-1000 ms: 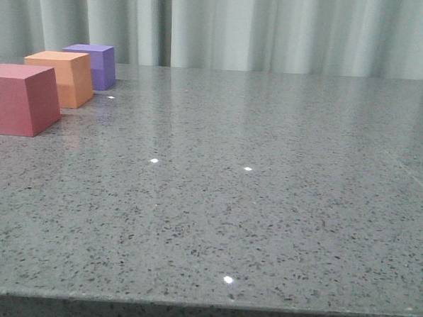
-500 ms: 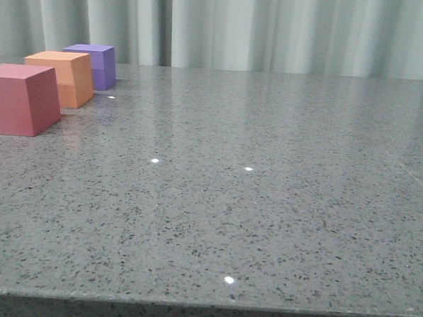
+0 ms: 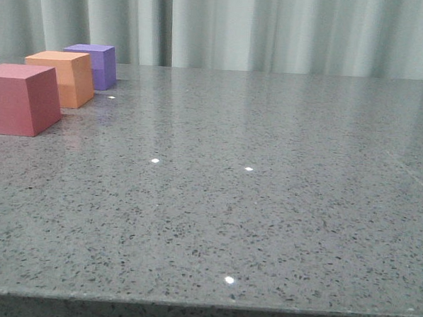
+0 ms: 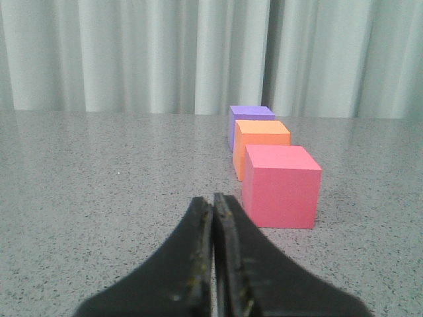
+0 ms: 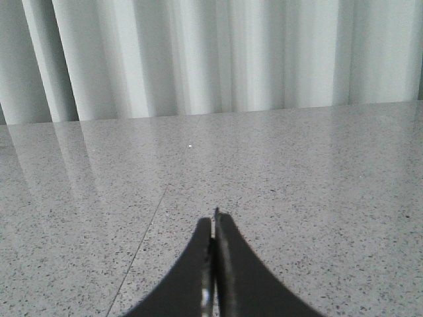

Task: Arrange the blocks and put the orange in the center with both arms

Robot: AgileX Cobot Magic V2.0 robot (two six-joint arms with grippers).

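Overhead-lit speckled grey tabletop (image 3: 266,204), pale curtain (image 3: 275,30).

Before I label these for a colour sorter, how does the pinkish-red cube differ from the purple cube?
The pinkish-red cube is pink-red, the purple cube violet. The pinkish-red cube stands at the row's near end, the purple cube at the far end by the curtain, with the orange cube between. Both are plain matte cubes resting flat on the table.

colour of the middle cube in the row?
Orange cube, between pink and purple; clearest in the left wrist view.
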